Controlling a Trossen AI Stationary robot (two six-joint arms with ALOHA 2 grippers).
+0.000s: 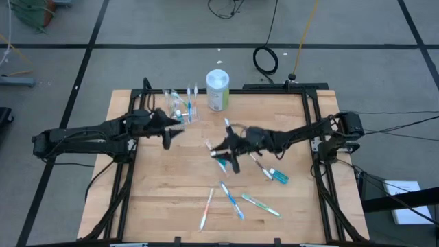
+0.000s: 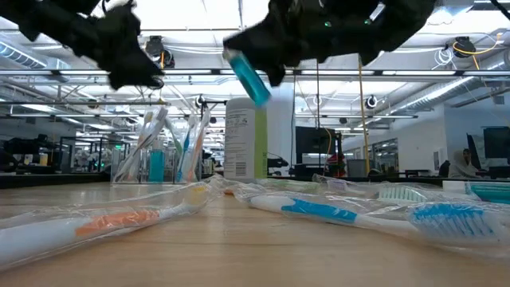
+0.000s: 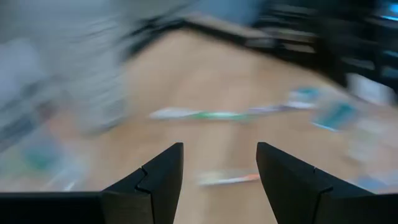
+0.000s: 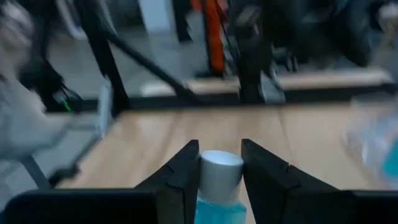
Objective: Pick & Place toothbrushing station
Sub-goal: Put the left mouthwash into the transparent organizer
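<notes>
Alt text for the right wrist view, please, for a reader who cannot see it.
The right gripper has its fingers shut on a small blue tube with a white cap, held above the wooden table. Beyond the table edge are dark frame legs and blurred floor.

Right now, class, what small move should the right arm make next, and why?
Probably hold the blue tube out mid-table for the left gripper to take. The right gripper is shut on the tube, lifted above the table, while the cup holding toothbrushes stands near the far edge. The left gripper is open beside it.
</notes>
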